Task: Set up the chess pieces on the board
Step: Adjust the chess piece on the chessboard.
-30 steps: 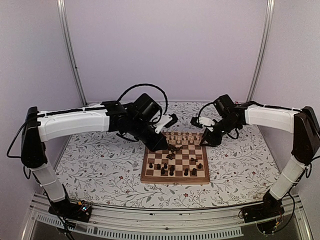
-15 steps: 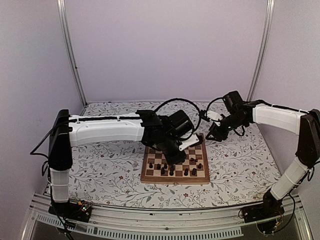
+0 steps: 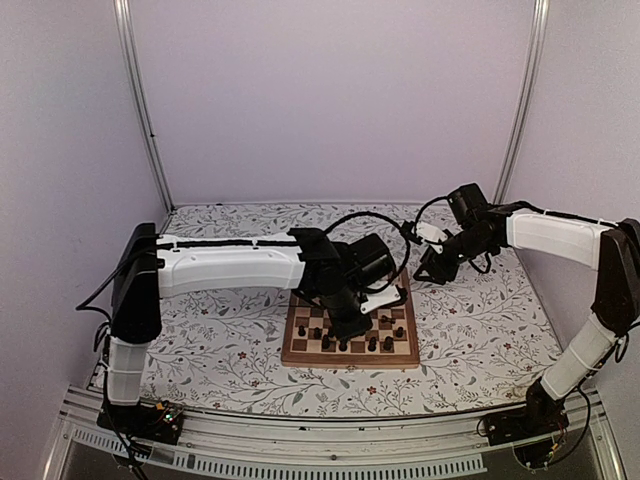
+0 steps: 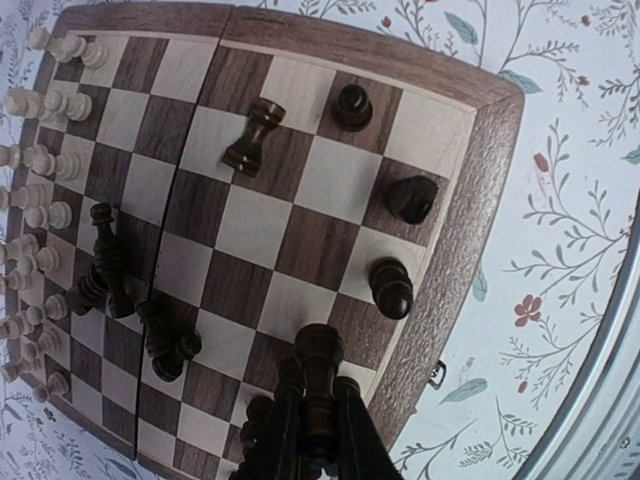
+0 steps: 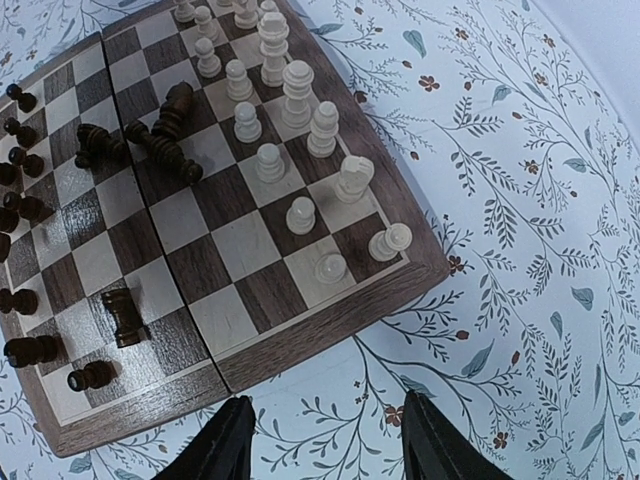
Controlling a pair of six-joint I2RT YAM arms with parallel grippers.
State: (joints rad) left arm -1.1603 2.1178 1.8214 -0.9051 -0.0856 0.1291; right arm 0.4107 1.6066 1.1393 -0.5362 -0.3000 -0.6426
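- Top view: the board (image 3: 345,363) lies mid-table on the floral table (image 3: 200,330).
- The left arm (image 3: 230,268) stretches in from the left, and the left gripper (image 3: 351,326) is low over the board's near half. This view does not show what it holds.
- The right gripper (image 3: 424,272) hangs over the table, just off the board's far right corner.
- Dark pieces (image 3: 372,343) stand in the board's near rows.
- Left wrist view: the left gripper's jaws are pressed together on a dark piece (image 4: 318,350), which is upright between them over the squares near the rim. Whether its base touches the board I cannot tell.
- Two dark pieces (image 4: 390,288) stand in the row beside that rim and a dark pawn one row further in, each on its own square.
- A dark rook (image 4: 255,135) is a little further in, apart from these.
- Toppled pieces (image 4: 115,275), all dark, lie in a loose heap around the centre seam, some touching each other.
- Pale pieces (image 4: 45,160) stand in rows along the far edge.
- Right wrist view: the right gripper's fingers (image 5: 232,445) are spread apart with nothing between them. The table shows in the gap, just beside the board's rim.
- The pale pieces stand upright in two rows on the side of the board nearest this gripper.
- The toppled pieces lie just beyond those rows, by the seam.
- More dark pieces sit along the board's opposite edge, and the rook is on its own a few squares in.
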